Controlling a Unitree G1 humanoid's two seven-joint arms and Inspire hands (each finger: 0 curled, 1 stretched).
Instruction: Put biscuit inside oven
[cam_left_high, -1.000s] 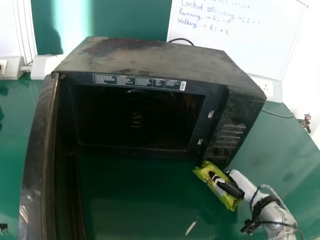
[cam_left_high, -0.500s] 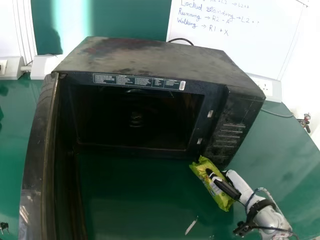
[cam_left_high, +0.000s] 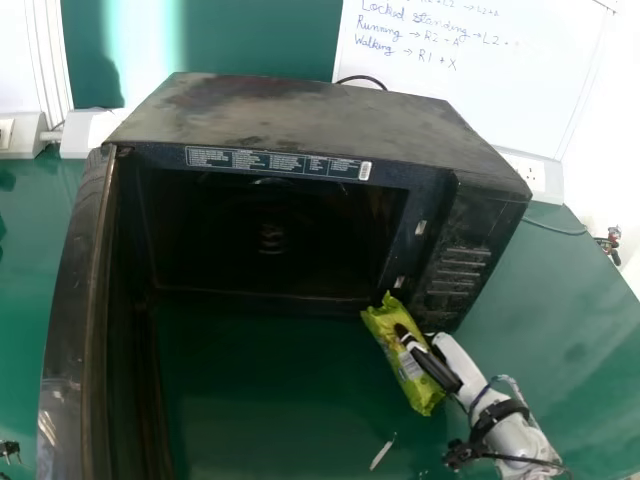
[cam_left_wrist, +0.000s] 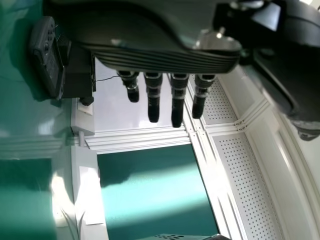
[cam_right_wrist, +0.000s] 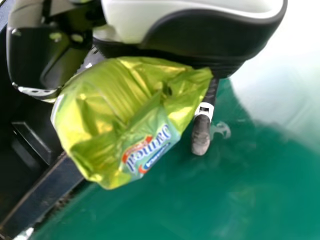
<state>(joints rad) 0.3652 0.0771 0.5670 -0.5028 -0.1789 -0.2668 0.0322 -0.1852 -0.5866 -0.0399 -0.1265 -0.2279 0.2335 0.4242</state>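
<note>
In the head view, my right hand is curled round the yellow-green biscuit packet, in front of the oven's right front corner. The packet slants, its far end close to the oven opening's lower right edge. The black oven stands with its door swung wide on the left side. From the right wrist view, the packet lies against my right hand, hiding most of its fingers. My left hand has straight fingers and holds nothing.
Below the oven, a small white strip lies on the green table. A whiteboard and a socket box are behind the oven. A cable runs at the right.
My right hand has moved left and slightly up in the head view, carrying the packet toward the oven's opening. The oven and its door have kept their place.
</note>
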